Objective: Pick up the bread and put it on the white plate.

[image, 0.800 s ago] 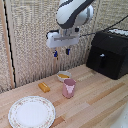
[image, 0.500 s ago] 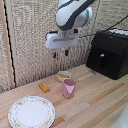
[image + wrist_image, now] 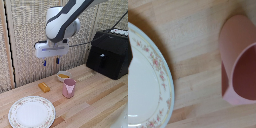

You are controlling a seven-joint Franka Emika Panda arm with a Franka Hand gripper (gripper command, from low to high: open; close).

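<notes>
The hand [image 3: 50, 62] is a white block with two short dark-blue fingers [image 3: 44, 63], hanging high above the wooden table, above and behind the bread. The fingers stand apart with nothing between them. The bread [image 3: 44, 87] is a small orange-brown oblong lying on the table to the exterior view's left of the pink cup [image 3: 69, 88]. The white plate [image 3: 31, 112] with a floral rim lies at the front on the exterior view's left. The wrist view shows the plate's rim [image 3: 159, 75] and the cup [image 3: 239, 60]; the bread is out of that view.
A small bowl [image 3: 63, 76] with yellowish contents sits just behind the pink cup. A black appliance [image 3: 109, 52] stands at the exterior view's right on the table. A woven screen forms the back wall.
The hand has shifted slightly toward the exterior view's left. The bread, cup and plate have not moved.
</notes>
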